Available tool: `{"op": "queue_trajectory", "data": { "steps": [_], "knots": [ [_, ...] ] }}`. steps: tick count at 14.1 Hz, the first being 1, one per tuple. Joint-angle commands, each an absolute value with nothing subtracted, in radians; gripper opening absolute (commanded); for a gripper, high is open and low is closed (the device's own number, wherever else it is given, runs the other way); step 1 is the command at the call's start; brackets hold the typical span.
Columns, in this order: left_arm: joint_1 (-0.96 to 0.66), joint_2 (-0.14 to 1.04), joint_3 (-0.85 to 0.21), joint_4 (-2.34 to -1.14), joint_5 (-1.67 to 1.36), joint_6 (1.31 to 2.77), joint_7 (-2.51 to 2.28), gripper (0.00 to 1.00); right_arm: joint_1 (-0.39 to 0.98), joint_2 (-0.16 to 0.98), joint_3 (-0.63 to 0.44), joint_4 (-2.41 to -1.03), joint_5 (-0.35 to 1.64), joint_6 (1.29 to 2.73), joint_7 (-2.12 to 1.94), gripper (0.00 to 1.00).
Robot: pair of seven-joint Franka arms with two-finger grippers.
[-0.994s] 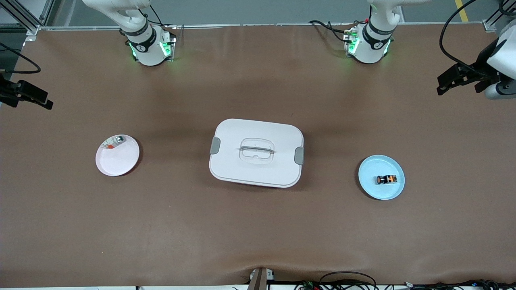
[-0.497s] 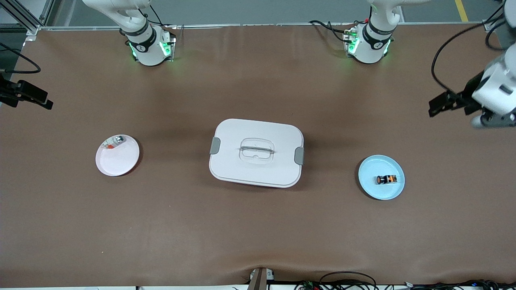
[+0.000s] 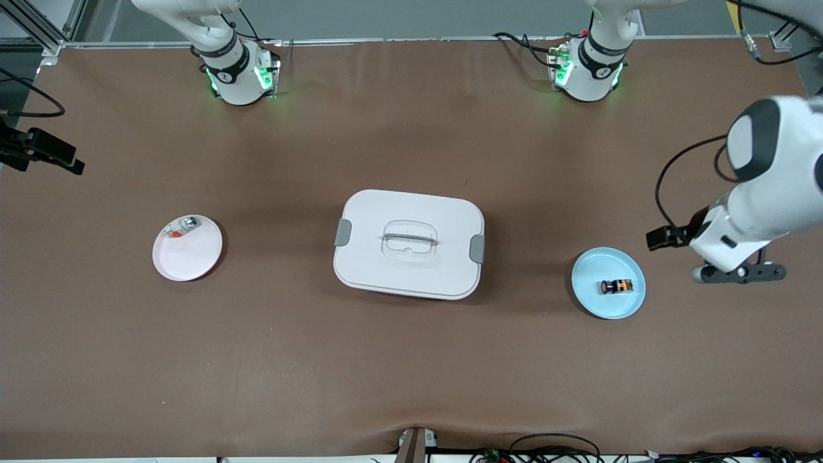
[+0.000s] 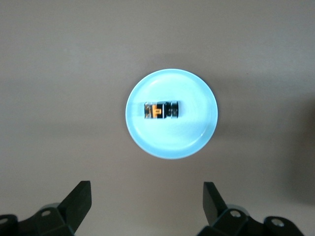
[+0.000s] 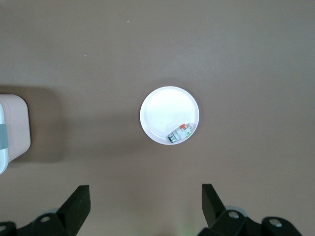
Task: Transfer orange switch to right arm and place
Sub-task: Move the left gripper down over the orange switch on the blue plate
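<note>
Two plates sit on the table — one pale blue plate and one pink-white plate. One orange switch lies on the blue one, one pale silvery piece on the other. One white lidded box stands between them — and two robot arms, each with one gripper.

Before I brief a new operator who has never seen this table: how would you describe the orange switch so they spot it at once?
Start at the big white lidded box mid-table, then go toward the left arm's end to the pale blue plate. The orange switch lies on its side on that plate: a tiny black cylinder with orange bands. The pink plate at the right arm's end holds a pale piece instead.
</note>
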State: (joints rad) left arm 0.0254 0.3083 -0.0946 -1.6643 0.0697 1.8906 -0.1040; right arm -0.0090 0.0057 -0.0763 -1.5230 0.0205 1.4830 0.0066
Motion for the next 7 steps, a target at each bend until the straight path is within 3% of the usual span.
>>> {"op": "queue_trajectory", "data": {
  "steps": [1,7],
  "knots": [
    [0.028,0.377,-0.1,-1.663,0.097,1.96,-0.109,1.0,-0.015,0.012,-0.067,-1.503,0.005,1.47,0.006,1.0],
    [0.032,0.485,-0.092,-1.735,0.106,2.184,-0.121,1.0,-0.015,0.012,-0.067,-1.503,0.005,1.47,0.006,1.0]
  ]
}}
